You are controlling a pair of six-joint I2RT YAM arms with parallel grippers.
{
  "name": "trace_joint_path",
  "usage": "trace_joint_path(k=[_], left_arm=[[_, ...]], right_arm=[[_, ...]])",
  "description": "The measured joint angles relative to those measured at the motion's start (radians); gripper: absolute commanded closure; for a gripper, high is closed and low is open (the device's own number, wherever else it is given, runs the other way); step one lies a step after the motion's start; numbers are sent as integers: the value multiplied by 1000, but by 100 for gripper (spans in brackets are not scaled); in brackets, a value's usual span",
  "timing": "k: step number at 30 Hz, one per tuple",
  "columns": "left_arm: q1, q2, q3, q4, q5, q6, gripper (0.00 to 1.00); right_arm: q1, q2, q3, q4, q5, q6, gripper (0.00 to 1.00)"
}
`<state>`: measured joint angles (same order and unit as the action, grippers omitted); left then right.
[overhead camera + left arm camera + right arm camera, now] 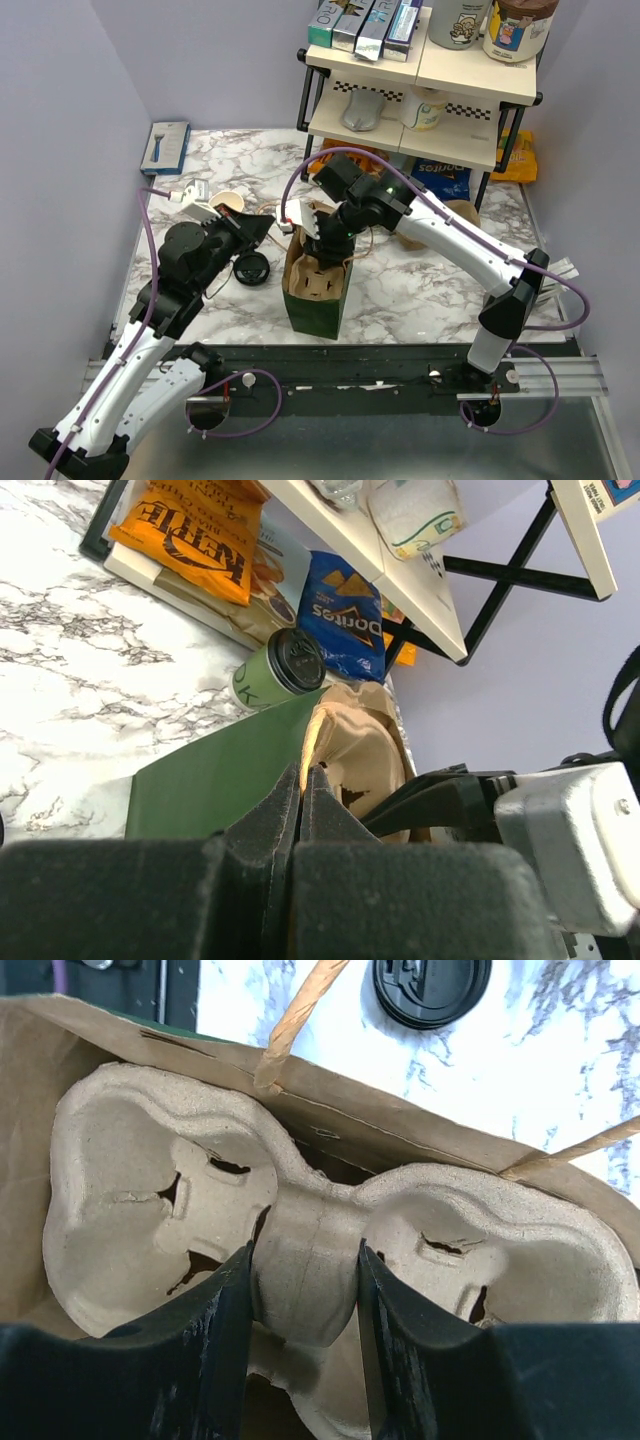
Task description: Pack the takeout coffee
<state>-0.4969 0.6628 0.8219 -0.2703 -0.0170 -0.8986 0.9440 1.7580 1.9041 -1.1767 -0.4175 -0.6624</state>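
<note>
Jaws of left gripper (305, 780) were pinched shut on the handle of the green bag (315, 305); right gripper (305, 1280), half spread, clasped the pulp carrier (150, 1190) inside. The coffee cup (228, 201) stood unlidded near the left gripper, lid (252, 268) apart

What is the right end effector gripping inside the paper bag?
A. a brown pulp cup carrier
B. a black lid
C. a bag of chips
A: the right end effector clamps the middle bridge of the pulp cup carrier in the paper bag.
</note>
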Motion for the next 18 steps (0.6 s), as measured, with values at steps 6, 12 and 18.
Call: trace_joint_path(k=[6,12,18], left_arm=[[0,-8,0,6,0,0,100],[0,-7,-3,22,3,0,100],[-1,-3,-3,40,13,0,100]], right_arm=[[-3,-2,-74,63,-35,72,63],[-3,-43,-118,103,-38,100,59],[-3,-42,-111,122,-10,206,59]])
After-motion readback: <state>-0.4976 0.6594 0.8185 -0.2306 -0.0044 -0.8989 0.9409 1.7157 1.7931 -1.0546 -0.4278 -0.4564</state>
